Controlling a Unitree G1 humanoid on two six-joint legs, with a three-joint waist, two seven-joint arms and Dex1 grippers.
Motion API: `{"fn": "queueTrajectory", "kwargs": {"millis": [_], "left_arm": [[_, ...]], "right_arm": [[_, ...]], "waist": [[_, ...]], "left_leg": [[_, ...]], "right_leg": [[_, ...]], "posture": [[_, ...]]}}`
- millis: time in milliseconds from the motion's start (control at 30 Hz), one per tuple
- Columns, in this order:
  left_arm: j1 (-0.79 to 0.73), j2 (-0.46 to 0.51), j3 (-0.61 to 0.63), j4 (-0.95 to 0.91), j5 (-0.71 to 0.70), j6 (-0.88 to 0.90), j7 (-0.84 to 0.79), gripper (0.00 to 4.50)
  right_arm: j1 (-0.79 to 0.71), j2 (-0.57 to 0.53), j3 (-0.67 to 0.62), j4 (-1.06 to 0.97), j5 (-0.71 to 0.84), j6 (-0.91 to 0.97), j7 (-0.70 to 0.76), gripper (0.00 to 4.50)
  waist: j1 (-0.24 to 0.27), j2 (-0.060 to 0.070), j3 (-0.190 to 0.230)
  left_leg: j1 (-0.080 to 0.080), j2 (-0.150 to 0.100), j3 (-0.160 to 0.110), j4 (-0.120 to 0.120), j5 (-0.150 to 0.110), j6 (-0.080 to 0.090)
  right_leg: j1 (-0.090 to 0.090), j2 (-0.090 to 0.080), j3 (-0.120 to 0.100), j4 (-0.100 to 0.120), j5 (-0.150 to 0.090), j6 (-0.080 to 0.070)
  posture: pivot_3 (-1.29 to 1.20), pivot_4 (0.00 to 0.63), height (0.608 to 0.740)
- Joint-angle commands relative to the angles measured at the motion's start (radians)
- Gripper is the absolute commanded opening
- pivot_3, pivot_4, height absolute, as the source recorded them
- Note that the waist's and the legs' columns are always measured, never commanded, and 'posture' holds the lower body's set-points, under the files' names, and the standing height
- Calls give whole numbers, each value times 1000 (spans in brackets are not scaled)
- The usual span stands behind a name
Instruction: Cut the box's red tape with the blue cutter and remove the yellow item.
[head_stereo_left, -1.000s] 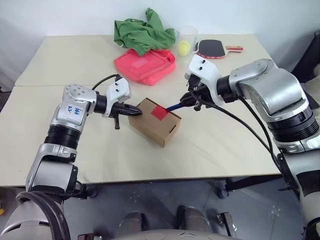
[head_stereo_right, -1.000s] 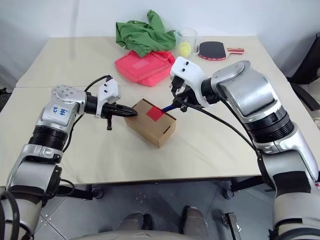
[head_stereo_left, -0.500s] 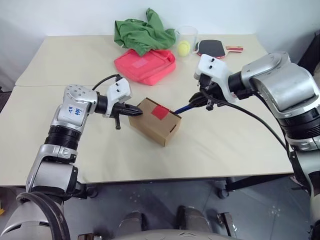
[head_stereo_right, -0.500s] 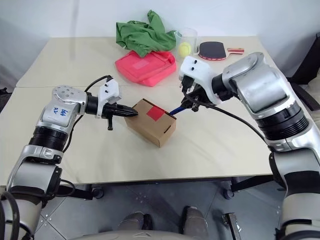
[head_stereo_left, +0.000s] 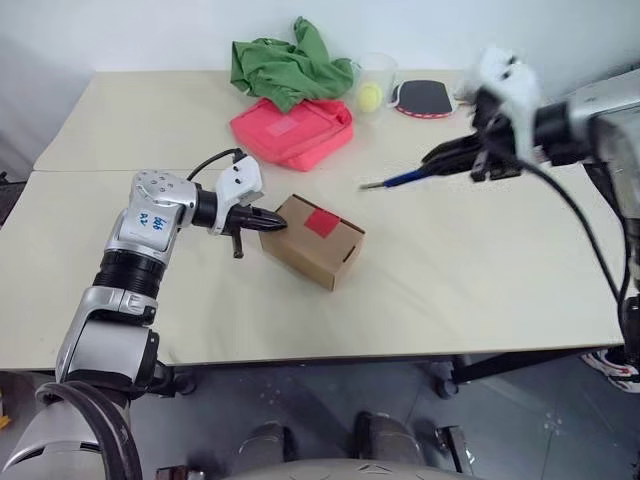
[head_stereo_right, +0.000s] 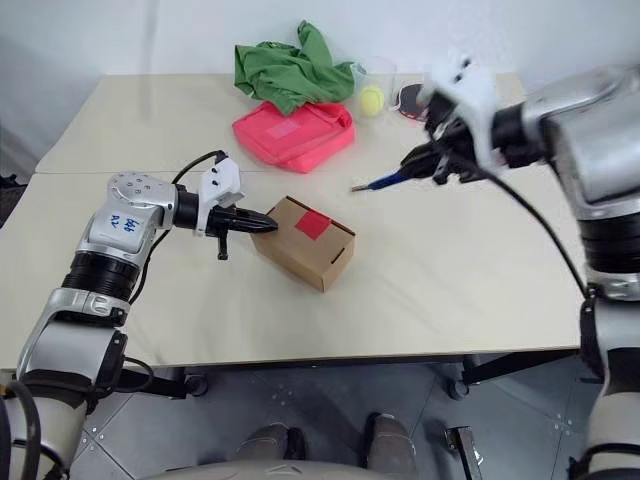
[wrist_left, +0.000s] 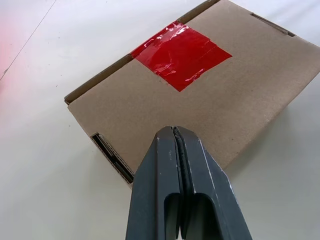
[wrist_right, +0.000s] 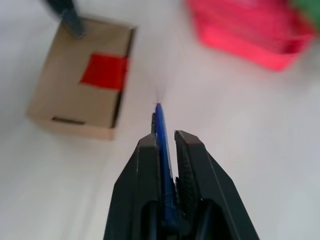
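Left eye view: the right gripper (head_stereo_left: 462, 157) clamps the blue cutter (head_stereo_left: 402, 179), which has lifted up and to the right, well clear of the box (head_stereo_left: 313, 240) where its tip was a second ago. The left gripper (head_stereo_left: 272, 224), fingers pressed together, touches the box's left end as before, steadying it. Mid-table, the red tape (wrist_left: 181, 54) sits on the lid, a seam showing at its edge. The cutting pass looks finished; opening the flap probably follows.

A pale beige table (head_stereo_left: 470, 270) holds a brown cardboard box (head_stereo_left: 315, 243) near its middle. Toward the far edge lie a pink-red pouch (head_stereo_left: 292, 130), green cloth (head_stereo_left: 288, 66), a clear cup (head_stereo_left: 374, 78) and a paddle (head_stereo_left: 422, 97).
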Motion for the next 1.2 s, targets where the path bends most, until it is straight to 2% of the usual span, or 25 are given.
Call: {"fn": "queueTrajectory", "kwargs": {"millis": [33, 267, 400, 533, 667, 800, 867, 933, 967, 1200], "left_arm": [[4, -10, -36, 36, 36, -1, -9, 18], [-9, -22, -38, 58, 34, -20, -14, 18], [-7, -29, -32, 55, 26, -21, -15, 18], [1, -35, -27, 47, 19, -20, -15, 18], [4, -39, -19, 40, 11, -16, -16, 18], [6, -40, -17, 37, 12, -13, -18, 18], [5, -39, -17, 36, 12, -12, -19, 0], [6, -36, -16, 30, 11, -9, -22, 0], [6, -34, -14, 27, 10, -8, -23, 0], [14, -25, -8, 14, 8, -6, -27, 0]], "right_arm": [[7, -8, -88, -64, 45, 49, -38, 162], [181, -6, -236, -155, 72, 104, -191, 162], [370, 24, -337, -227, 77, 68, -298, 162], [630, 185, -477, -244, 36, -81, -490, 162], [796, 265, -494, -191, 8, -209, -572, 162], [885, 324, -486, -89, -8, -340, -622, 162], [897, 348, -488, -49, -7, -379, -649, 875], [905, 355, -483, -44, -4, -395, -655, 1372], [912, 355, -479, -49, 0, -397, -651, 1794], [977, 292, -474, -178, 16, -399, -585, 4007]], "waist": [[0, 0, 0], [15, 0, 0], [17, 0, 0], [19, -1, -1], [18, -1, -1], [18, -1, -1], [18, -1, -1], [17, 0, -1], [15, 0, -1], [15, 0, -1]], "left_leg": [[0, 0, 0, 1, 0, 0], [0, 0, 0, 3, 0, 1], [0, 0, -1, 3, 0, 1], [1, 0, -1, 3, 0, 1], [0, -1, -1, 3, 0, 1], [2, 0, -1, 3, 0, 1], [3, 0, -1, 4, 0, 1], [3, 0, -1, 4, 0, 1], [3, 0, -1, 4, 0, 1], [3, 0, -1, 4, 0, 1]], "right_leg": [[0, 0, 0, 0, 0, 0], [1, 0, 0, 0, 0, 0], [2, 0, -1, 0, 0, 0], [3, 0, -2, 0, 0, 0], [3, 0, 0, 0, 0, 0], [5, 0, 0, 0, 0, 0], [6, 0, 0, -1, 0, 0], [6, 0, 0, -1, 0, 0], [6, 0, 1, 0, 0, 0], [5, 0, 1, 0, 0, 0]], "posture": [[0, 150, 740], [0, 150, 740], [0, 150, 740], [0, 150, 740], [0, 150, 740], [0, 150, 740], [0, 150, 740], [0, 150, 740], [0, 150, 740], [0, 150, 740]]}}
